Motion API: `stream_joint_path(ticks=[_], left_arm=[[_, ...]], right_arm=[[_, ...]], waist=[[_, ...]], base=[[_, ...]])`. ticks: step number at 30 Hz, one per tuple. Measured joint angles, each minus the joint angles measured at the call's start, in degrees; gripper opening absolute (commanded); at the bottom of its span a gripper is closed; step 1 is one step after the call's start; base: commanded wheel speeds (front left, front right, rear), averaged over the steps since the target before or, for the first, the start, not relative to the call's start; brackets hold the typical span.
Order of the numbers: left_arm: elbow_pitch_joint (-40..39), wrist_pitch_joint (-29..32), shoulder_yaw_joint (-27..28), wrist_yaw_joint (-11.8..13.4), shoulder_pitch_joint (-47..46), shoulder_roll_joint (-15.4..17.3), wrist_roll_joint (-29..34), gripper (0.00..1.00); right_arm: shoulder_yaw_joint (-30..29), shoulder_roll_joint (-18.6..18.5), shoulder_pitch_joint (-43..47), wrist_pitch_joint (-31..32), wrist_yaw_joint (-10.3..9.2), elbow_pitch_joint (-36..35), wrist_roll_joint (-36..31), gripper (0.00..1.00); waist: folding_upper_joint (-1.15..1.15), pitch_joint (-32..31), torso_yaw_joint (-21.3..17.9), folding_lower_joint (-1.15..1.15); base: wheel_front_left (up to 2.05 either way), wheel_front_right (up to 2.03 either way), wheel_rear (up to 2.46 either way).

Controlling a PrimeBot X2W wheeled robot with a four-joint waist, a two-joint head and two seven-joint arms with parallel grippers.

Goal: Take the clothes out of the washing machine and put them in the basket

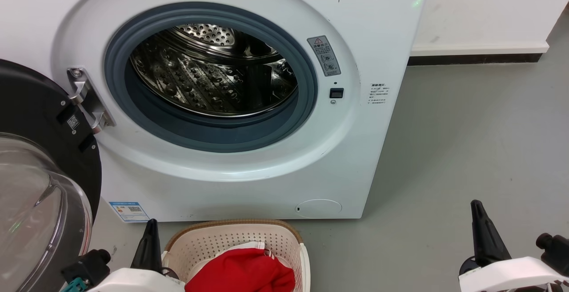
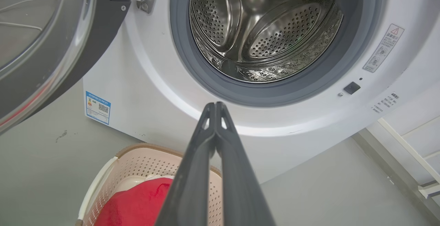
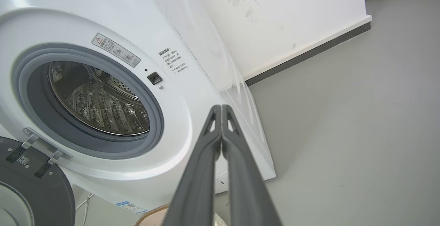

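just right of the left gripper [image 1: 151,225], the basket [image 1: 209,244] sits on the floor [image 1: 466,150] just in front of the washing machine [image 1: 249,185], red clothes [image 1: 242,272] heaped inside it; the head view catches their white-striped trim. the left wrist view looks deep into the steel drum [image 2: 261,30], above and beyond that gripper. both grippers have their fingers pressed together, holding nothing. the right gripper [image 1: 476,205] hovers over grey floor, well right of the basket; both arms sit low, fingers pointing toward the machine.
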Motion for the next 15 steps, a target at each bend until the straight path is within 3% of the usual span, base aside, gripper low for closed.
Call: stream_joint_path(ticks=[15], left_arm=[[0.5,3.2,0.8,-0.7,-1.8,-0.1,-13.8,0.0]], right_arm=[[-0.2,-0.3,-1.6,3.2,-0.01,1.0,14.5,0.0]], waist=[[0.0,0.0,0.3,0.0]], base=[[0.0,0.0,0.0]])
